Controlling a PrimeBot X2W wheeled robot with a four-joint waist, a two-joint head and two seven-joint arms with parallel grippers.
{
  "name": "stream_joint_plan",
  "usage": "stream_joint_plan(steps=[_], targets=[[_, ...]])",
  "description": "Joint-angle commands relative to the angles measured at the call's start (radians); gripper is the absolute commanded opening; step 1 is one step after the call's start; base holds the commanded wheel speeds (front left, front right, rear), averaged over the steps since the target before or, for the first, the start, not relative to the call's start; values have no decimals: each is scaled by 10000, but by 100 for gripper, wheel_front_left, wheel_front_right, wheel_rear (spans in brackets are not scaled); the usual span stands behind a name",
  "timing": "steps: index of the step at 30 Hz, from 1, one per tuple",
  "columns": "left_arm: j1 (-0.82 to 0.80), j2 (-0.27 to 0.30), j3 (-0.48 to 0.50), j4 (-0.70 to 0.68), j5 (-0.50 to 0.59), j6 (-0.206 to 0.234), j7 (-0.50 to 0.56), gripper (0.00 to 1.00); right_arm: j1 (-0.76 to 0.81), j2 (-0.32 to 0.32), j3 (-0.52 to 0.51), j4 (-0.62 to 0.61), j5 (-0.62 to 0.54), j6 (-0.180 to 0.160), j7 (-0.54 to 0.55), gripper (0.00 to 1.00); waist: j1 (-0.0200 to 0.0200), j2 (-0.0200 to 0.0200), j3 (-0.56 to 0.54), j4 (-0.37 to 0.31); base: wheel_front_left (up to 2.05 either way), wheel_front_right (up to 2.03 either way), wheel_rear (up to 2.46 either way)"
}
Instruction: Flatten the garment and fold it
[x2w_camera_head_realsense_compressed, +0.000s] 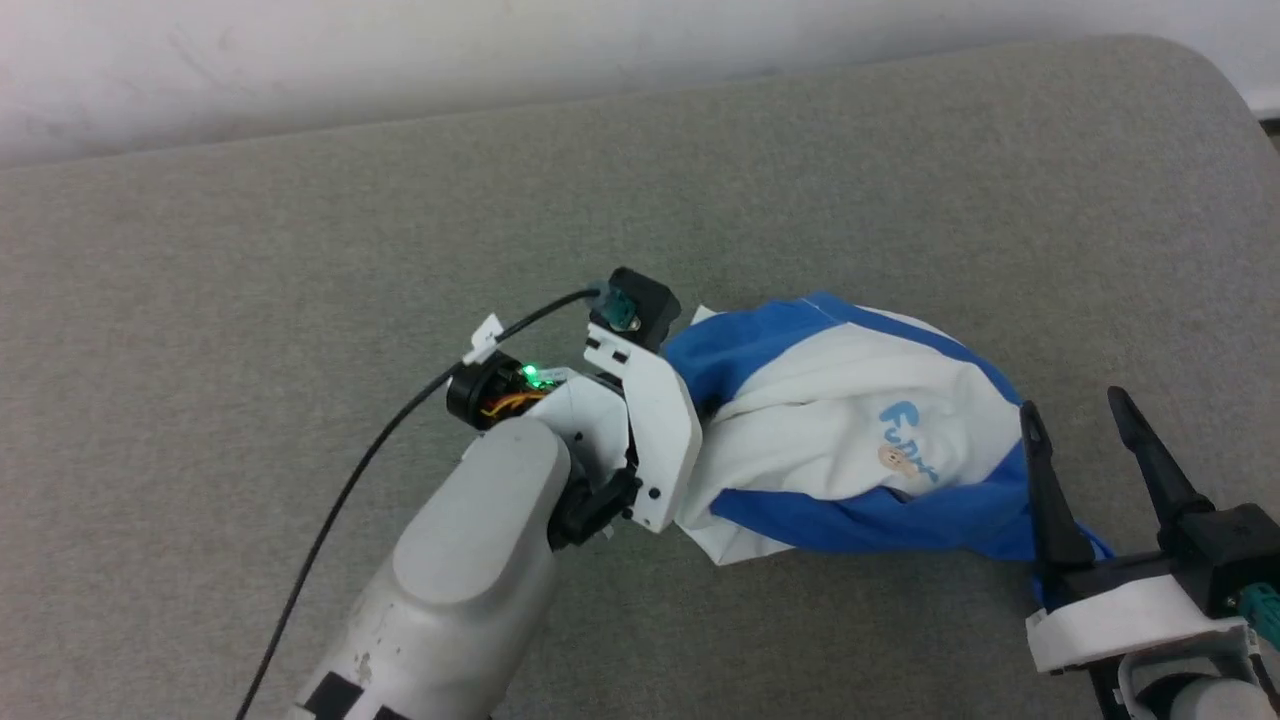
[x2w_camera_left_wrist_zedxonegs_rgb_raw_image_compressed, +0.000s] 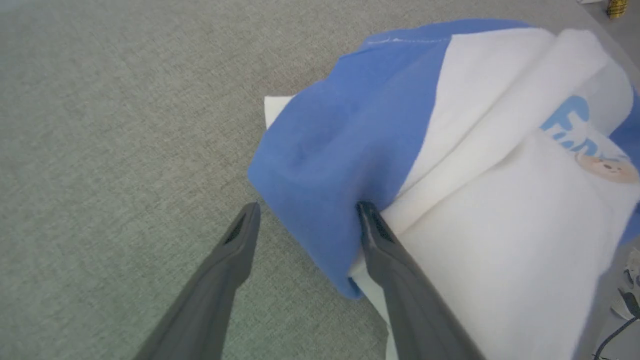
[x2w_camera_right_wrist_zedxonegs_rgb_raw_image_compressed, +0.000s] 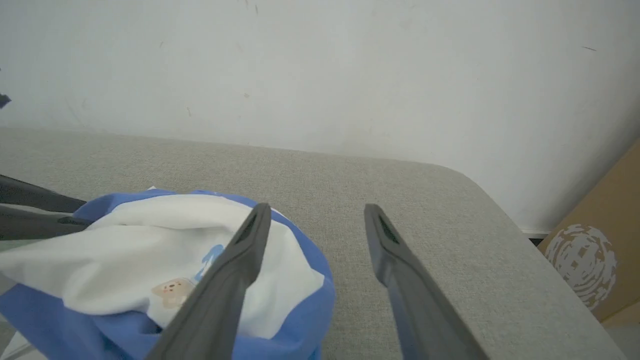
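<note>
Straddling the blue sleeve edge of the garment (x2w_camera_left_wrist_zedxonegs_rgb_raw_image_compressed: 450, 150), your left gripper (x2w_camera_left_wrist_zedxonegs_rgb_raw_image_compressed: 307, 220) has its fingers wide apart, with one fingertip touching the fold and nothing clamped. Your right gripper (x2w_camera_right_wrist_zedxonegs_rgb_raw_image_compressed: 317, 225) is spread and empty at the head view's lower right, against the end of the bunched garment, which lies centre-right on the grey cushion (x2w_camera_head_realsense_compressed: 300, 250).

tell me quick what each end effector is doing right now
left end effector: open, straddling the blue edge of the garment, not gripping
right end effector: open, beside the garment, holding nothing
</note>
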Motion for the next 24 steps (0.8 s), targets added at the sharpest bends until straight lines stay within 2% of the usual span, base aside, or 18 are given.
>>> stream_joint_plan(steps=[1,4,5,6,9,14,15,20,24], targets=[[-321,-6,-107,371,13,-3,224,100,-199,77,1,107,-40,-23,-153,100,-2,0,520,-476,0,0,0],[-586,-6,-293,897,66,-9,500,100,-279,133,3,292,-19,-23,-290,100,-2,0,628,-556,0,0,0],[-650,-7,-371,1001,50,-19,524,17,-300,148,2,355,-23,-23,-335,100,-2,0,652,-564,0,0,0],[-695,-7,-411,1075,1,-26,489,0,-321,161,4,418,-26,-23,-375,100,-2,0,668,-565,0,0,0],[-756,5,-521,1141,-133,-45,183,0,-352,194,-33,612,-31,-23,-468,100,-2,0,591,-474,0,0,0],[-724,103,-189,692,-263,49,-1379,0,-338,217,-103,821,-103,-23,-480,100,-2,0,110,-91,0,0,0],[-724,103,-189,692,-263,49,-1379,0,-338,217,-103,821,-103,-23,-480,100,-2,0,110,-91,0,0,0],[-431,325,728,-321,-490,642,-3196,0,-208,222,-166,823,-212,-23,-332,100,-2,0,-571,477,0,0,0],[176,865,1567,-1479,-593,1228,-4251,0,-63,227,-82,792,-211,-23,-229,100,-2,0,-959,866,0,0,0]])
